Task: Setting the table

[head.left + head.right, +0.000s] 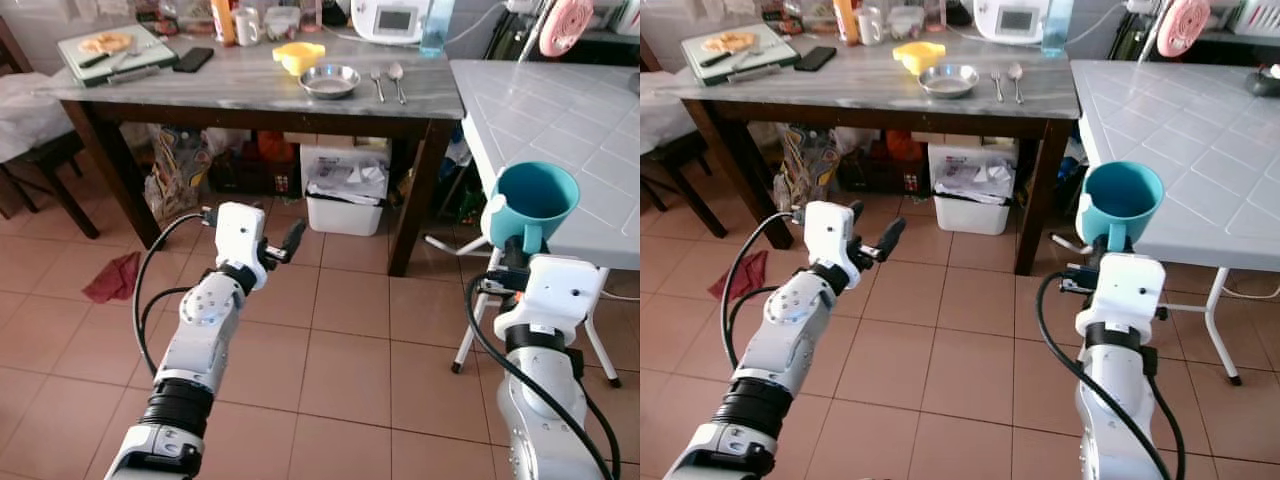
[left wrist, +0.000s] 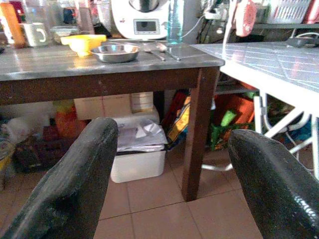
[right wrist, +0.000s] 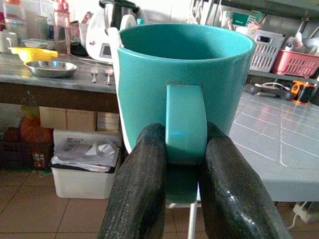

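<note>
Evidently the right hand [image 3: 182,164] is clenched on the handle of the teal mug [image 3: 184,79], upright beside the white tiled desk [image 1: 570,130]; it looks rigid, glazed, breakable, so slippery there; the left hand [image 2: 169,184] hangs released.

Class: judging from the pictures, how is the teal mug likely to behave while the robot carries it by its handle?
The teal mug looks rigid and glazed, so it is probably slippery. The right gripper pinches only the handle, so the mug may swing or tilt. Likely ceramic, it could chip against the white tiled table.
</note>
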You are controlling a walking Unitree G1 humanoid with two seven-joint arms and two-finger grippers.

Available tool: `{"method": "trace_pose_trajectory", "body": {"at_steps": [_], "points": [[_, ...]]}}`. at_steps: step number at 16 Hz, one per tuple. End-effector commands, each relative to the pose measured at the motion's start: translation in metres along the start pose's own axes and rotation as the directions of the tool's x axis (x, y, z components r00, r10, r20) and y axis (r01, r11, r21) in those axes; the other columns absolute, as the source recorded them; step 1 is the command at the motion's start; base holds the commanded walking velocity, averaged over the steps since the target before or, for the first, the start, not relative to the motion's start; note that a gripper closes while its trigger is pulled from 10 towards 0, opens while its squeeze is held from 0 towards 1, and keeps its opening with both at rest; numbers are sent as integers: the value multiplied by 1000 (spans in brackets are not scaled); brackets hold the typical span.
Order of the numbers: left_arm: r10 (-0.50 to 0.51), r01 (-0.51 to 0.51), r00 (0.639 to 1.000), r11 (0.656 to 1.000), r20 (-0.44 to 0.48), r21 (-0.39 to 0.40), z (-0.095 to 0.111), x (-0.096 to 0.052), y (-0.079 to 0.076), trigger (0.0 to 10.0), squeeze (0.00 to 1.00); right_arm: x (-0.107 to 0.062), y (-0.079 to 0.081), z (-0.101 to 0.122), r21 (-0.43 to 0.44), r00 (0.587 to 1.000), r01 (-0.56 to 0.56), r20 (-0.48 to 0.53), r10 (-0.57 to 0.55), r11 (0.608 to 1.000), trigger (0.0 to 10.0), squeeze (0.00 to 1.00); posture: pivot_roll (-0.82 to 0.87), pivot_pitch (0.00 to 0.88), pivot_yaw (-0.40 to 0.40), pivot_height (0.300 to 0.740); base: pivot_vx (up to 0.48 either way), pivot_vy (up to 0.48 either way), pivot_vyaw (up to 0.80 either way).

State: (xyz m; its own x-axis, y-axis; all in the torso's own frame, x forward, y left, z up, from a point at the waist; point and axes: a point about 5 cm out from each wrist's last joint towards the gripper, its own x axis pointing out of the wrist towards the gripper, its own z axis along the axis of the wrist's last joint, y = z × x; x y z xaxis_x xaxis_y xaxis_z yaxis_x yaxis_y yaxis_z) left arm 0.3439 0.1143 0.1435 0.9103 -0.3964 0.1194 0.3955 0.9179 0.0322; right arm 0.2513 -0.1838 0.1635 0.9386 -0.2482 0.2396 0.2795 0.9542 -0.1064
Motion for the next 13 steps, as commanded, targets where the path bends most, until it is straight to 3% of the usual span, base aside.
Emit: {"method": "trace_pose_trajectory", "body": {"at_steps": [1, 3, 13], "points": [[-3, 2, 1000, 1000, 20, 9, 4, -1, 2, 10000, 0, 1, -1, 2, -5, 1000, 3, 18, -3, 1000, 10000, 0, 72, 62, 14, 740, 0, 0, 0], [-7, 7, 1000, 1000, 21, 5, 4, -1, 1, 10000, 0, 0, 0, 2, -5, 1000, 2, 17, -2, 1000, 10000, 0, 67, 63, 14, 740, 0, 0, 0], [-18, 18, 1000, 1000, 23, -4, 4, 2, -4, 10000, 0, 2, -1, 2, -12, 1000, -5, 16, 5, 1000, 10000, 0, 62, 58, 12, 740, 294, 0, 0]]}}
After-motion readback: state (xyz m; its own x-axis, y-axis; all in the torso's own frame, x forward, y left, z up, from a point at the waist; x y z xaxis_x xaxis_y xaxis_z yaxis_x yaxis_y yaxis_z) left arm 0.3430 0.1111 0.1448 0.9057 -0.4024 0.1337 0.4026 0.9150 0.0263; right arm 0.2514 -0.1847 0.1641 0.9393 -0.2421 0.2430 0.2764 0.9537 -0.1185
